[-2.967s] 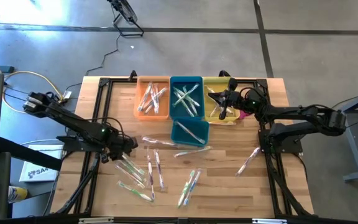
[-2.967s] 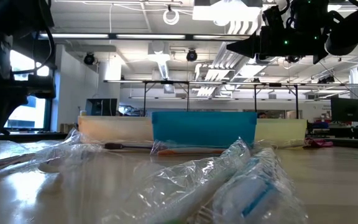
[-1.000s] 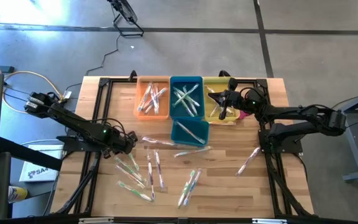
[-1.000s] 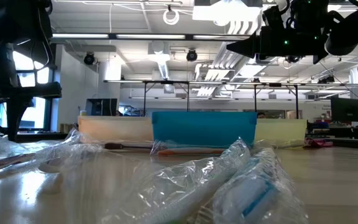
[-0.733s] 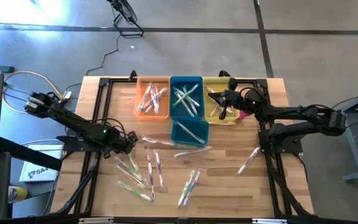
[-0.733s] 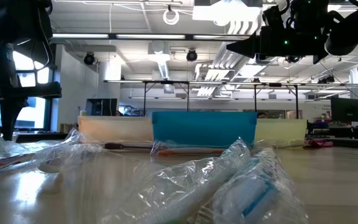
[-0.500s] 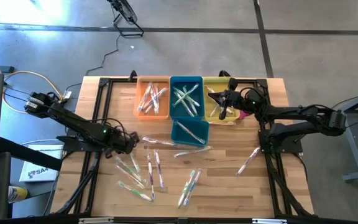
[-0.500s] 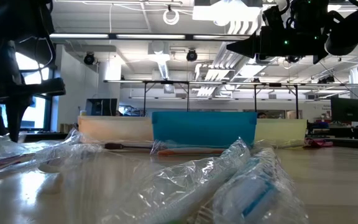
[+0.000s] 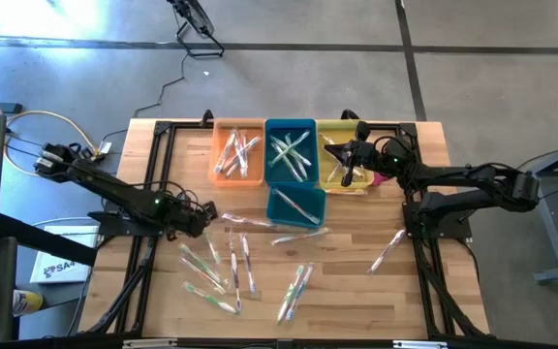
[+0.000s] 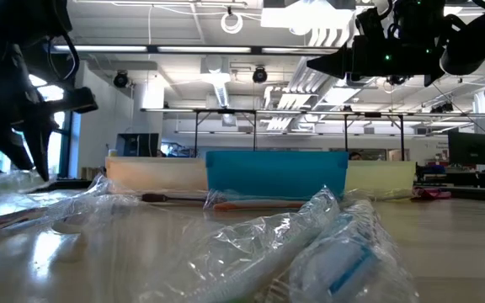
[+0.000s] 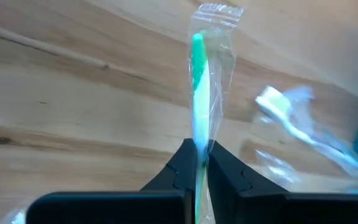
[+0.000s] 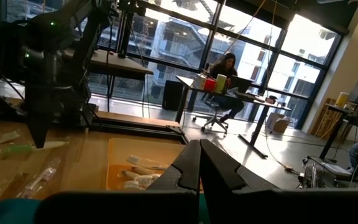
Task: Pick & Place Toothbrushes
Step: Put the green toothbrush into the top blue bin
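Observation:
Several wrapped toothbrushes (image 9: 231,267) lie loose on the wooden table; more fill the orange bin (image 9: 238,153), the blue bin (image 9: 291,150) and the yellow bin (image 9: 342,170). My left gripper (image 9: 209,213) is at the table's left middle, shut on a green toothbrush (image 11: 199,81) in a clear wrapper. My right gripper (image 9: 337,153) hovers level above the yellow bin, shut and empty (image 12: 199,144). My left gripper pinches the green toothbrush's wrapped handle (image 11: 199,142) between its two fingertips. The fingers slant down from the table's left side. The green end (image 11: 197,43) and the wrapper's tip stick out past the fingertips. In the right wrist view the toothbrush (image 12: 17,149) hangs about level, seemingly clear of the table.
A smaller blue bin (image 9: 295,205) stands just in front of the three bins. Loose toothbrushes (image 9: 387,250) lie at the front middle (image 9: 295,286) and near the right arm's base. Black frame rails (image 9: 153,174) run along the table's sides. A person sits far off in the room (image 12: 224,65).
My left gripper has rolled about its wrist and shifted slightly toward the table's right, with its fingers swinging round in the low view. My right gripper has kept still over the yellow bin.

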You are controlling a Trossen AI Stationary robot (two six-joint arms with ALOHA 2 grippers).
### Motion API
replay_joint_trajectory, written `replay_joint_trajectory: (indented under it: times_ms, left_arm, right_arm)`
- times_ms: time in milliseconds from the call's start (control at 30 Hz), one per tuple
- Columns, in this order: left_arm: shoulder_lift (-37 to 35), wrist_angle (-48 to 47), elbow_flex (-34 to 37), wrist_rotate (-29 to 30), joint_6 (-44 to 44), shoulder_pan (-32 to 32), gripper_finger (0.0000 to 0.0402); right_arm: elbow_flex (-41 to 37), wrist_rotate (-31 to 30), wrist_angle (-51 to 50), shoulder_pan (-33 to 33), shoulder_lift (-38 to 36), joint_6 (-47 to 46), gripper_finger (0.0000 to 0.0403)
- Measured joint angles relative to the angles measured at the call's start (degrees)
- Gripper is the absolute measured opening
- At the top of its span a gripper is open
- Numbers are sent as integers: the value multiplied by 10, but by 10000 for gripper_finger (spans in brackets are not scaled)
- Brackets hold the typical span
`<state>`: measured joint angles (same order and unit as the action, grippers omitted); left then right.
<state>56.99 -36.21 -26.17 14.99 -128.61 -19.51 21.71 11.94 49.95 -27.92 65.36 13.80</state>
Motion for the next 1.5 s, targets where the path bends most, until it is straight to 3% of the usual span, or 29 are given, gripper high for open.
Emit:
replay_joint_trajectory:
  times_ms: [300,567,767,900,1067,1233,1333,1500]
  left_arm:
    - [-104,1,0,54,88,0,12]
    - [-186,8,0,190,218,0,11]
    - [-209,88,0,314,421,0,11]
    - [-206,150,0,346,590,0,11]
    - [-194,167,0,341,681,25,11]
    - [-157,180,0,308,713,102,11]
    - [-119,249,0,245,782,165,11]
    - [-42,451,0,105,915,270,11]
  right_arm:
    - [0,0,0,0,0,0,2]
    - [0,0,0,0,0,0,2]
    - [0,0,1,0,0,0,2]
    - [0,0,10,0,0,-2,2]
    - [0,0,13,0,0,-4,2]
    - [0,0,17,0,0,-5,2]
    - [0,0,19,0,0,-5,2]
    - [0,0,19,0,0,-5,2]
